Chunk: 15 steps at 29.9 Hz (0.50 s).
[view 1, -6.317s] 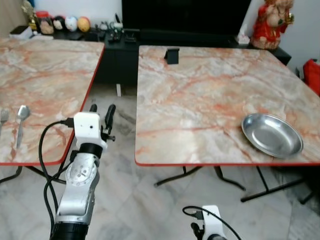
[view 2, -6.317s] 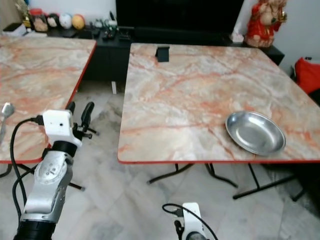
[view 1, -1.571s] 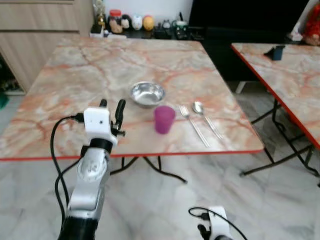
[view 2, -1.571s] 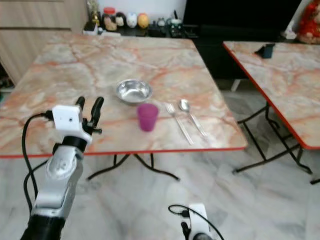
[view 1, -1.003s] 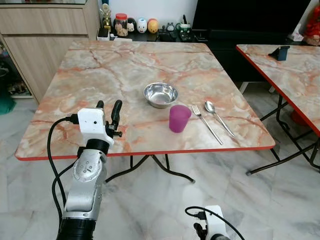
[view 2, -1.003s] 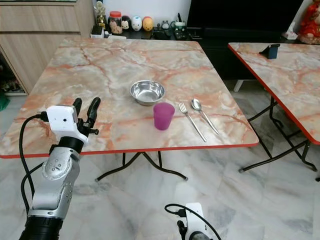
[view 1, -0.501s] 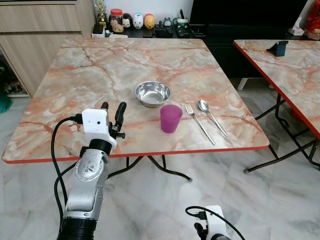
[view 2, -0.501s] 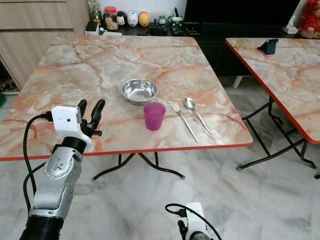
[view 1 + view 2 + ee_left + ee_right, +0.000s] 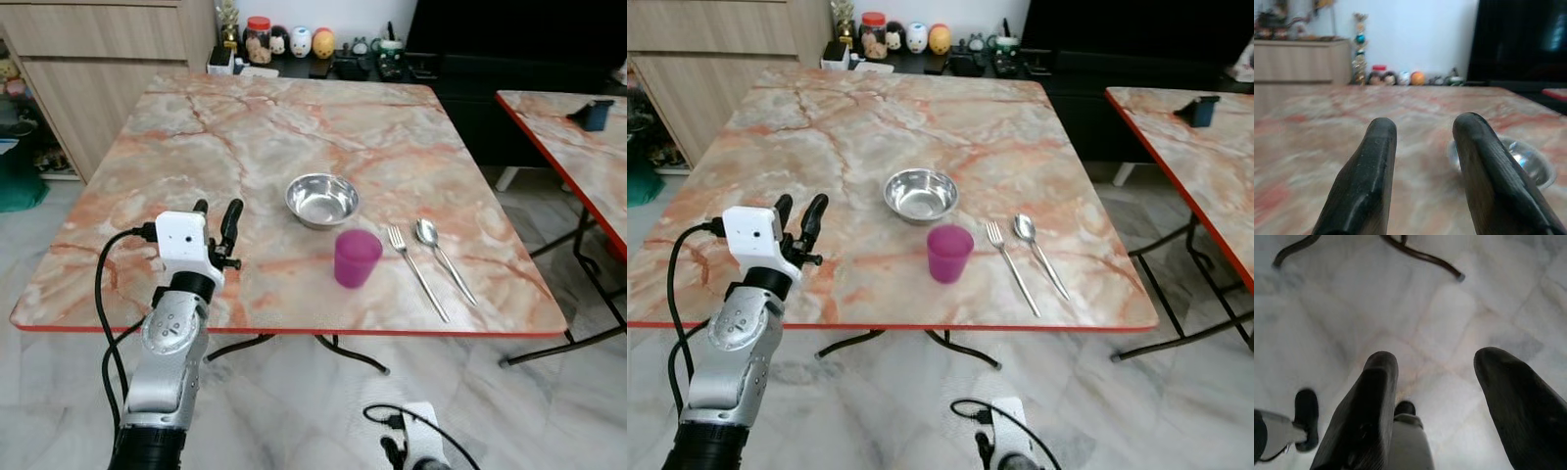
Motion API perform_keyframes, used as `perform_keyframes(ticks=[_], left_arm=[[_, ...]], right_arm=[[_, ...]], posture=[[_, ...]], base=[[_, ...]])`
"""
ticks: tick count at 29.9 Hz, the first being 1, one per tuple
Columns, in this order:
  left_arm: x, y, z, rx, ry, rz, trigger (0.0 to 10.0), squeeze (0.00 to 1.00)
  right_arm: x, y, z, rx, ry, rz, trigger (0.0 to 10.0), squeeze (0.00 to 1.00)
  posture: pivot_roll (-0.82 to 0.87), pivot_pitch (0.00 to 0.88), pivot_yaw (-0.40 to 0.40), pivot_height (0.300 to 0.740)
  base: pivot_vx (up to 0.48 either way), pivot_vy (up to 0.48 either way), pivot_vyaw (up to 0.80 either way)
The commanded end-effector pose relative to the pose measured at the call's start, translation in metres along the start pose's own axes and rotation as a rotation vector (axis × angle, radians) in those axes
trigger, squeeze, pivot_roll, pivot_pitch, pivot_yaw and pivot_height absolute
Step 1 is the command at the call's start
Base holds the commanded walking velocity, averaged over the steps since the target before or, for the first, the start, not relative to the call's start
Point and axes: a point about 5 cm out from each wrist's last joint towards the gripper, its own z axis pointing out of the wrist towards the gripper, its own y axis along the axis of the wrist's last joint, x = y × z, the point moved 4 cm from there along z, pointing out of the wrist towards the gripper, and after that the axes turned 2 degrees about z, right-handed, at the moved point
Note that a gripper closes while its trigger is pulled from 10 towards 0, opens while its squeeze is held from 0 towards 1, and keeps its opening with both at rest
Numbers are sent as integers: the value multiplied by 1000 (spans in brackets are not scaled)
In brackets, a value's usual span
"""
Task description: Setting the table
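Over the near left part of the desk (image 9: 147, 147), your left tool (image 9: 217, 217) is raised with its two black fingers apart and nothing between them. The right tool (image 9: 1435, 396) hangs low toward the floor, also spread and empty. Ahead and to the right of the left tool sit the steel bowl (image 9: 321, 199), then the purple cup (image 9: 357, 258) just in front of it, then the fork (image 9: 417, 271) and spoon (image 9: 444, 258) lying side by side. I judge the bowl the nearest pick (its rim is thin and slick), so bring the fingers down astride one wall, one inside and one outside, and close slowly; keep clear of the cup as you reach
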Motion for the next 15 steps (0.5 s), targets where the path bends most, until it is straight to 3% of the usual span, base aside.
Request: perform_keyframes(ticks=[1, 15], left_arm=[[-6, 5, 1, -15, -16, -3, 10000, 0], [0, 7, 1, -17, -11, 11, 10000, 0]], right_arm=[[-6, -2, -1, 8, -14, -4, 10000, 0], [-5, -2, 0, 7, -12, -3, 10000, 0]], posture=[[85, 0, -86, 740], [89, 0, -85, 740]], base=[[307, 0, 0], [308, 0, 0]])
